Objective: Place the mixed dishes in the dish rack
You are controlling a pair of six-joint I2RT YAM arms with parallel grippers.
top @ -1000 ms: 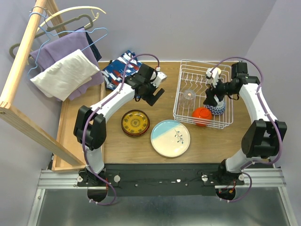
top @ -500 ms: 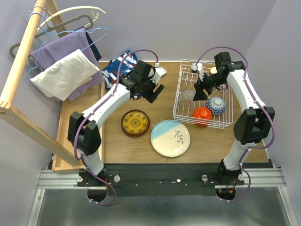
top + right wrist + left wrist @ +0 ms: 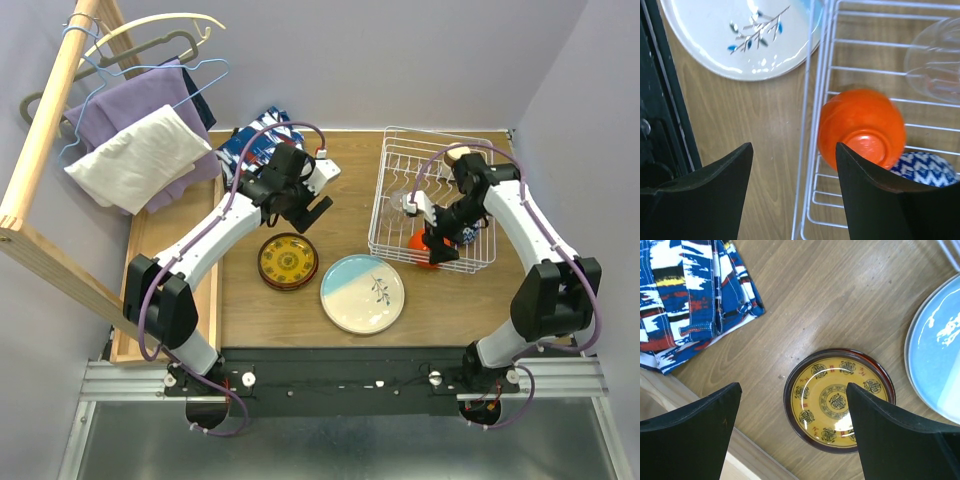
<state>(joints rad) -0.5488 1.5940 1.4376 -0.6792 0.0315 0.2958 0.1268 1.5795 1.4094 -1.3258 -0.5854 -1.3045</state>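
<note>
The left pincer (image 3: 792, 390) is hanging spread wide and empty above the table (image 3: 840, 295). Its fingers (image 3: 690, 440) are framing the red-yellow plate (image 3: 840, 402), which is lying flat on the wood. The big plate (image 3: 363, 293) is lying just right of it, near but apart, at the table's near side. The cloth (image 3: 250, 150) is lying crumpled at the far left, behind the left arm.

The right pincer (image 3: 792, 147) is also standing spread, pinching nothing. It is hovering over the middle of the rack's near edge, with one finger over bare table outside the wire and the other over the rack. The orange bowl (image 3: 862, 132) is sitting upside down inside the rack at its near edge. The blue bowl (image 3: 925, 170) is touching it or sitting just beside it on the right; I cannot tell which. The glass (image 3: 937, 60) is sitting farther back in the rack, apart from both bowls.
</note>
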